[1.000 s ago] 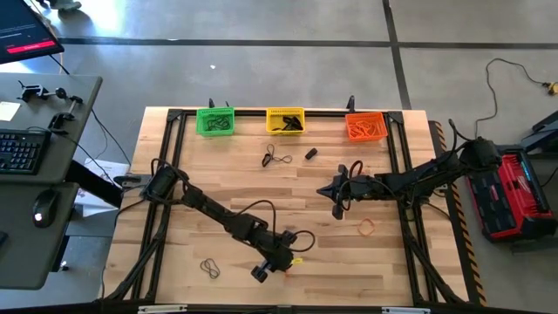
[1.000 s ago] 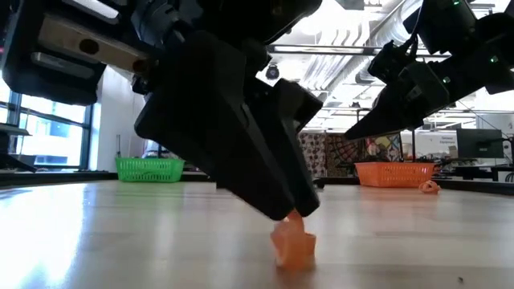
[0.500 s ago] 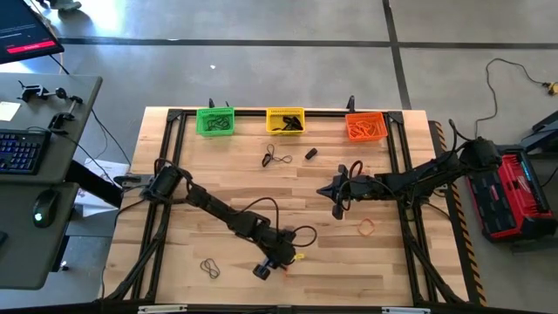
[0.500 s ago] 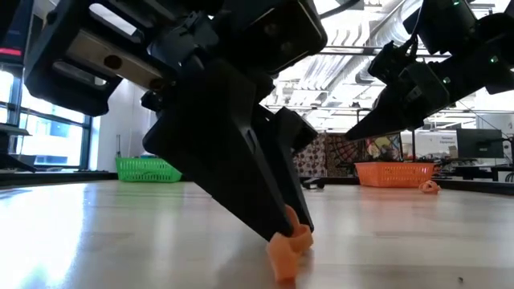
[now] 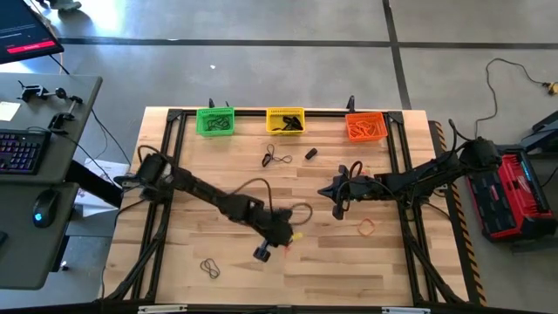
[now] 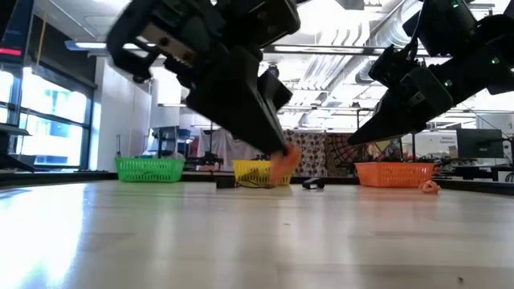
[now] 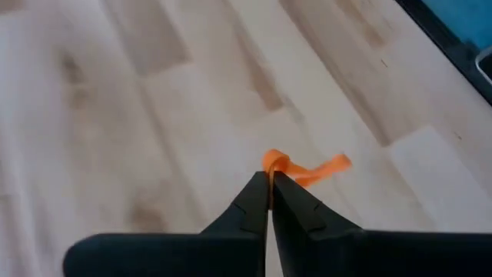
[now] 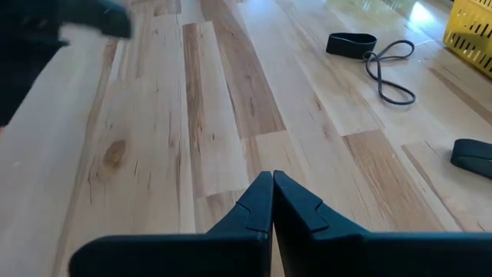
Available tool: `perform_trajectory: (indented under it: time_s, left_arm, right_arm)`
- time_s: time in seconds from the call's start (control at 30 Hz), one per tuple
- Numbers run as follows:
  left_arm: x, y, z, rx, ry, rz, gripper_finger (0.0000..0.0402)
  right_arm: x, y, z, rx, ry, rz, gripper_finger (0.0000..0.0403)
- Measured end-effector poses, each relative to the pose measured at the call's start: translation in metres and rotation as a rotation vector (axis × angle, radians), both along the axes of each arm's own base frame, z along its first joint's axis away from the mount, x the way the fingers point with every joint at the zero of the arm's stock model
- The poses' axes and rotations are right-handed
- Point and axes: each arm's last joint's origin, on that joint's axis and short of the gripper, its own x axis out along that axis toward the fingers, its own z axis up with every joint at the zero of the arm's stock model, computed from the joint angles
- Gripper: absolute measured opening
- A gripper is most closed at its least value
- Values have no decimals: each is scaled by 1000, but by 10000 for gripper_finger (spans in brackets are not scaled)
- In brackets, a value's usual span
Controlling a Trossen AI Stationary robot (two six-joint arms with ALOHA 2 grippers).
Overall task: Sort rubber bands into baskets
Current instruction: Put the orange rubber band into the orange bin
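My left gripper (image 7: pixel 270 178) pinched tight on an orange rubber band (image 7: pixel 306 171), lifted above the wooden table (image 5: pixel 349 262), my right gripper (image 8: pixel 272 181) closed and empty, mid-table

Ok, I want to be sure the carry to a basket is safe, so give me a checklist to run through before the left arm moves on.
1. Left gripper shut on the orange rubber band: ok.
2. Band lifted clear of the table, per the low view: ok.
3. Orange basket in place at the far edge, not blocked: ok.
4. Right gripper shut, empty, hanging mid-table between the left arm and the orange basket: not ok, possible obstruction.
5. Grip secure enough for the carry: cannot tell; only a small pinch of the band shows.
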Motion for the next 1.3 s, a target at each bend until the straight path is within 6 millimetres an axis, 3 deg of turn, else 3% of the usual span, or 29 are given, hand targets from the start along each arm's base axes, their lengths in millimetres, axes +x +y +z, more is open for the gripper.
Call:
perform_trajectory:
  time_s: [0.37,0.6,0.83,0.97,1.13,1.3]
  left_arm:
    - [-34,80,16,-125,-308,254,1]
    - [-41,116,20,44,-393,499,0]
    - [-40,131,22,189,-438,634,0]
    - [-39,130,24,204,-461,627,0]
    - [-38,125,27,190,-499,617,0]
    - [-37,120,29,188,-520,620,0]
  right_arm:
    - [6,2,6,93,-100,21,0]
    - [21,3,10,86,-139,-19,22]
    - [52,4,20,42,-135,-135,127]
    - [65,3,25,4,-121,-216,168]
    - [75,4,32,-6,-141,-208,176]
    - [76,5,33,-1,-146,-209,157]
